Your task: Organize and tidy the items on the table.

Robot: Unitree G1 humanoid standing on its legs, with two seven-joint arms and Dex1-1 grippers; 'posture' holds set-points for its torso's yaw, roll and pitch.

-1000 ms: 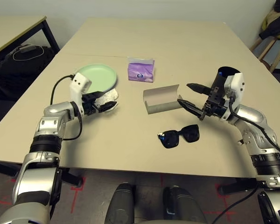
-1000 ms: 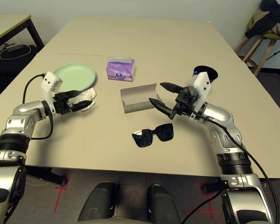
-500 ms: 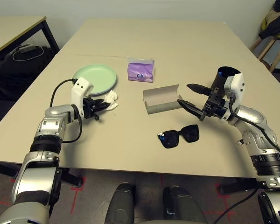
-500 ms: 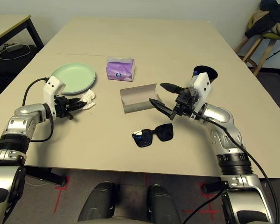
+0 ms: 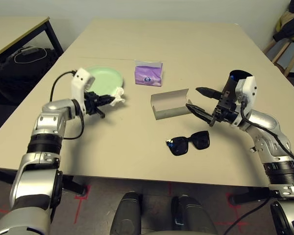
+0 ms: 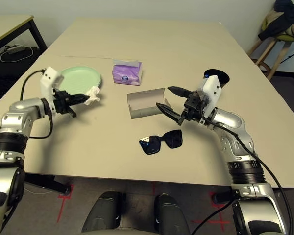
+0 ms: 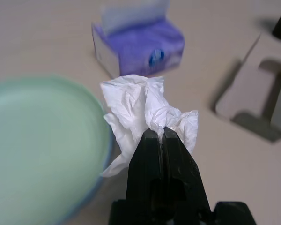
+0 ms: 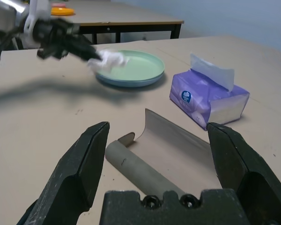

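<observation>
So the left gripper [image 7: 155,134] has snapped shut on the crumpled white tissue [image 7: 145,110] and lifted it off the table [image 5: 137,127] since a second ago, and now it hangs in the air just beside the rim of the pale green plate [image 5: 104,78]. Over on the other side the right gripper [image 5: 200,101] hasn't budged, jaws wide apart and holding nothing, right by the open glasses case [image 5: 169,103]. Sunglasses [image 5: 188,142] lie nearer the front edge, purple tissue pack [image 5: 148,73] sits behind the case, black cup [image 5: 236,78] is behind the right wrist.
</observation>
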